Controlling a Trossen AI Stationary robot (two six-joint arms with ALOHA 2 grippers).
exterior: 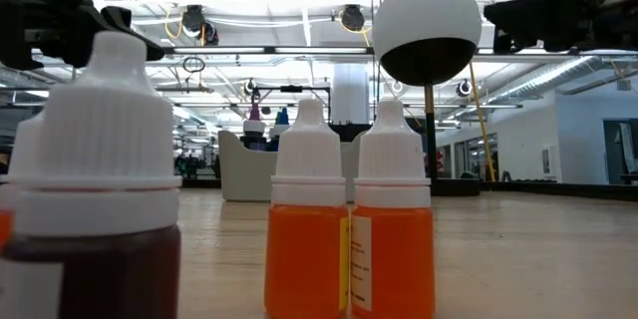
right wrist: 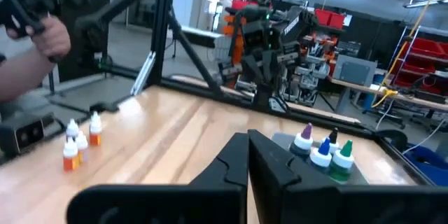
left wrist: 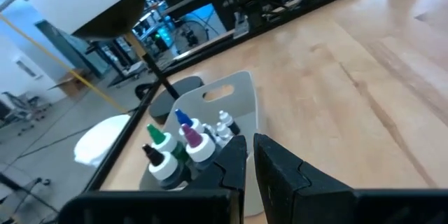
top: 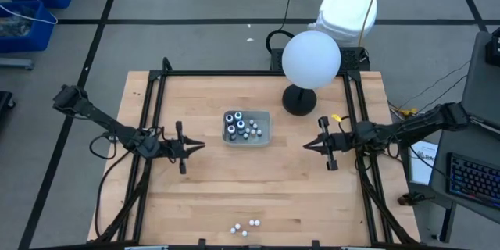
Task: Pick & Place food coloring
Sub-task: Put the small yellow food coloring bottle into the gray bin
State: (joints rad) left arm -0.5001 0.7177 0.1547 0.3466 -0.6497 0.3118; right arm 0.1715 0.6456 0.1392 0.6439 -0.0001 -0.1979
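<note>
While most food coloring bottles (top: 244, 126) are standing in the grey tray (top: 264, 137), five (top: 244, 226) are sitting near the table (top: 211, 187) edge. Left tool (top: 199, 146) and right tool (top: 308, 146) are hovering beside the tray, both closed and holding nothing.

Premises: an open-plan robotics lab or workshop. Evidence: light wooden worktable in a black metal frame (top: 148, 195) on grey floor marked with dark tape lines (top: 195, 21); blue plastic storage bins (top: 31, 4); red parts racks (right wrist: 420, 49); ceiling strip lighting (exterior: 249, 0); black keyboard (top: 471, 178).
</note>
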